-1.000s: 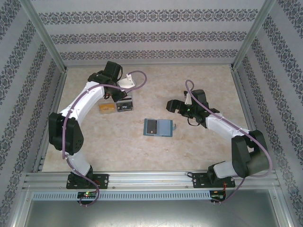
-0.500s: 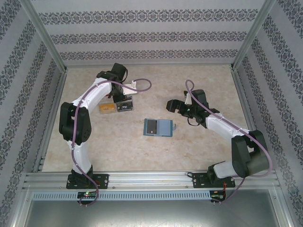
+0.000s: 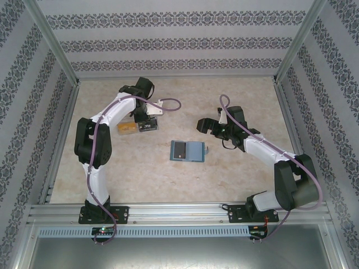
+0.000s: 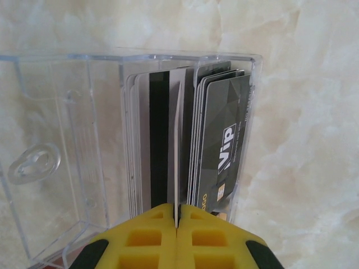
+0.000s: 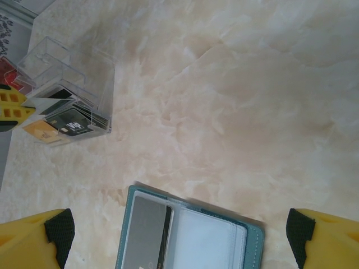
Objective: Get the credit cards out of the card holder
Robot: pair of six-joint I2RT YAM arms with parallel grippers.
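The blue-grey card holder [image 3: 188, 151] lies open at the table's middle, and a grey card [image 5: 143, 232] sits in its left panel. A tan-orange credit card [image 3: 126, 128] sits in the clear tray [image 3: 148, 126]. My left gripper [image 4: 176, 216] is shut on a thin card [image 4: 176, 157] seen edge-on, its face hidden. That card stands in the tray between a black-striped card [image 4: 159, 140] and a black VIP card [image 4: 224, 145]. My right gripper [image 5: 179, 230] hangs open above the card holder [image 5: 193, 235], touching nothing.
The tray's back-right compartment holds no cards. A red object [image 5: 8, 69] lies in the tray [image 5: 70, 92]. Metal frame posts and patterned walls close in the table on three sides.
The left arm's elbow has swung in from the left toward the middle while its gripper stays at the tray. The right arm and the card holder have not moved.
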